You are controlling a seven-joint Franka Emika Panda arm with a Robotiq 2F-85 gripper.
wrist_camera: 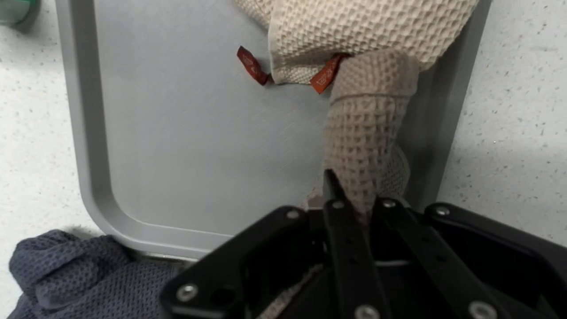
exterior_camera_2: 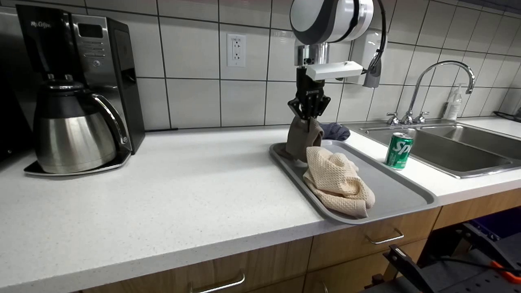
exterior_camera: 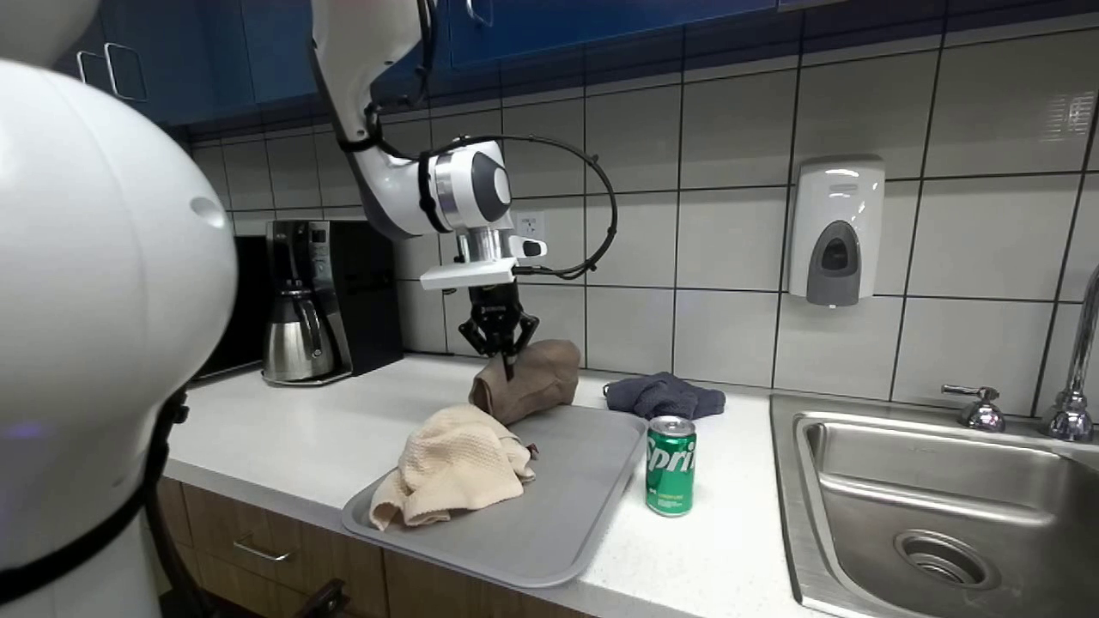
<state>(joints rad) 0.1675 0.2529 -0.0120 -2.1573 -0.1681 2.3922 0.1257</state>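
I'm gripping the brown waffle-weave towel (wrist_camera: 367, 119) with the gripper (exterior_camera: 508, 369), its fingers pinched across the narrow width. In my wrist view the towel's long axis runs out from the fingertips, roughly along the right edge of the gray tray (wrist_camera: 199, 133), and its far end overlaps the cream waffle-weave towel (wrist_camera: 372, 26); whether they touch I can't tell. Both exterior views put the brown one over the tray corner nearest the tiled wall (exterior_camera_2: 191, 101) and coffee maker (exterior_camera_2: 77, 134). The navy towel (exterior_camera: 665, 396) lies just beside the wall-side edge.
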